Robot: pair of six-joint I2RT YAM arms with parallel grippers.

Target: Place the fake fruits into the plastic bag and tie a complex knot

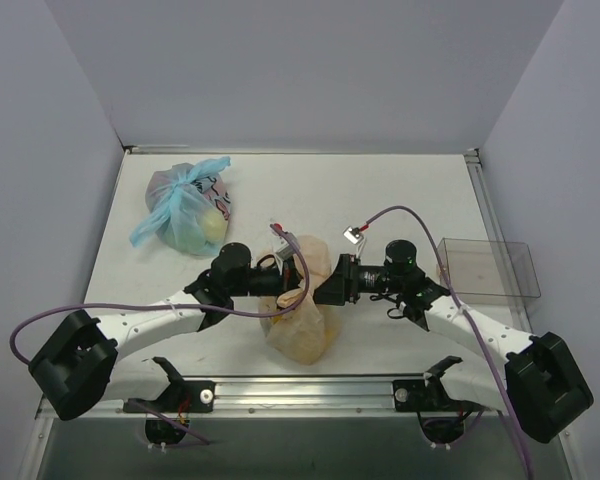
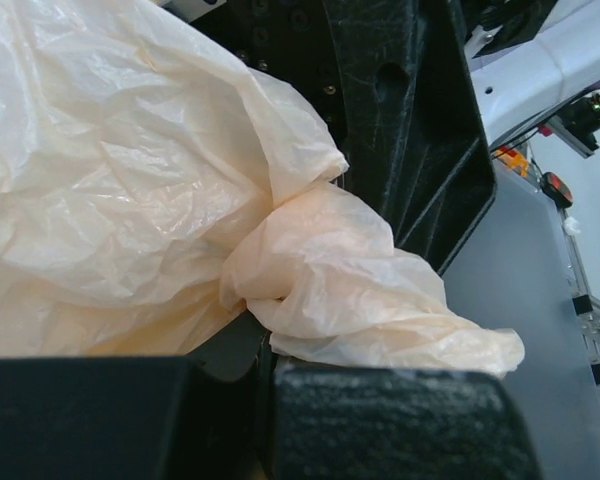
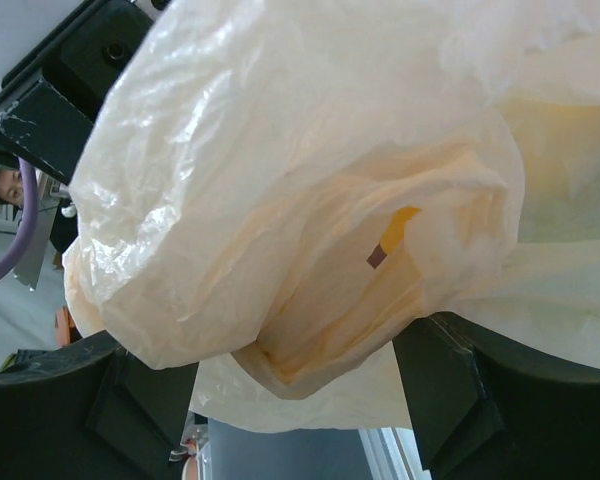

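At center frame, we saw our left gripper (image 1: 288, 282) clamped on the plastic bag (image 1: 302, 335), while the right gripper (image 1: 327, 290) stood open around its folds.

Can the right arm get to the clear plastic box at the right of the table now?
Probably yes: the clear rectangular plastic box lies close beside that arm, nothing between, and the right gripper stands open around the peach-orange plastic bag.
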